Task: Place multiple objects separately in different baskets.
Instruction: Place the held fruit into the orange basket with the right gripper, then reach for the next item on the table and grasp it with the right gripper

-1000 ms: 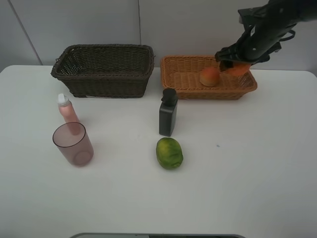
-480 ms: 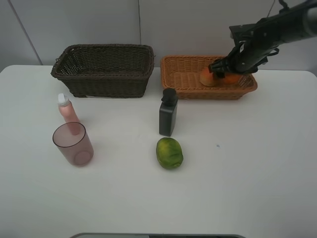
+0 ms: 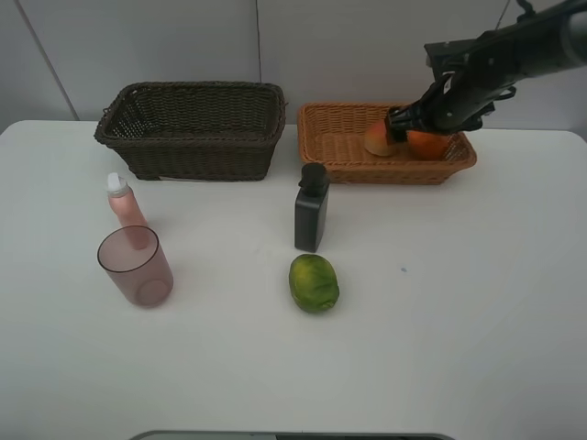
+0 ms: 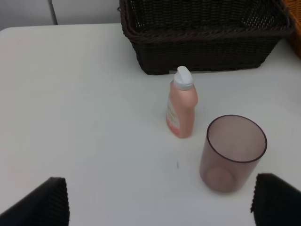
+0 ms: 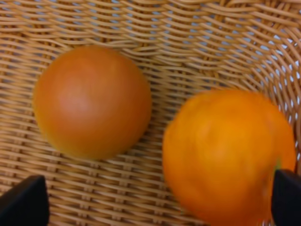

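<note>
Left gripper (image 4: 160,201): fingers wide apart, empty, above table (image 3: 459,321) near pink cup (image 4: 233,153). Right arm (image 3: 495,64): angled down into tan basket (image 3: 339,170), right end; right gripper (image 5: 155,198) spread open around orange (image 5: 225,155), which is round, bright and resting on the weave just beside apple (image 5: 91,101).

Exterior high: mounted above the near edge, facing the far wall, wide shot; the whole table (image 3: 477,321) is in frame.

Left wrist: low over the near left, facing far, mid range. Shares the pink bottle (image 4: 181,110), cup (image 4: 233,153) and dark basket (image 4: 202,42) with the exterior view.

Right wrist: very close, looking down into the tan basket (image 5: 141,19). Shares the apple (image 5: 91,101) and orange (image 5: 225,155) with the exterior view.
</note>
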You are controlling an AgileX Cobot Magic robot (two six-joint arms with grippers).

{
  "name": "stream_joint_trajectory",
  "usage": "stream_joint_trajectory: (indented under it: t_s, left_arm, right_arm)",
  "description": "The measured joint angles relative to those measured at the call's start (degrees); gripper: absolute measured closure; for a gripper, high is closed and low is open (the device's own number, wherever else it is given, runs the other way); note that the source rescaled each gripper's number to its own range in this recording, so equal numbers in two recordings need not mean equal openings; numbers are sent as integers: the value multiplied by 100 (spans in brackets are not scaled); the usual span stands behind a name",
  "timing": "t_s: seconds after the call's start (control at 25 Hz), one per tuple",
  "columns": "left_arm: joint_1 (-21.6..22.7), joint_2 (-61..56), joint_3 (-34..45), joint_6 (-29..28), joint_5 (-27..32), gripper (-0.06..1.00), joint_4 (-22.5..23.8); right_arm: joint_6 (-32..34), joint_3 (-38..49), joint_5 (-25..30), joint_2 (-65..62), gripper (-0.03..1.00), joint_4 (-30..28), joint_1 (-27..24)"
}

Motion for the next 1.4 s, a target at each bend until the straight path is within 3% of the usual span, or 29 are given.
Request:
stream_joint_trajectory:
  t_s: [0.28, 0.6, 0.72, 1.12, 1.4]
  left_arm:
    - [0, 0, 0, 0, 0, -5, 0]
    - [0, 0, 0, 0, 0, -5, 0]
    - [0, 0, 0, 0, 0, -5, 0]
    - [0, 0, 0, 0, 0, -5, 0]
    - [0, 0, 0, 0, 0, -5, 0]
  right_arm:
    - [0, 0, 571, -435, -3, 90, 108]
    - [-1, -1, 2261, -849, -3, 253, 753]
    - [-1, 171, 2609, -1089, -3, 357, 1027]
    - [-1, 1256, 2749, -2112, -3, 924, 2058]
    - [482, 1751, 2610, -2166, -3, 1063, 2974]
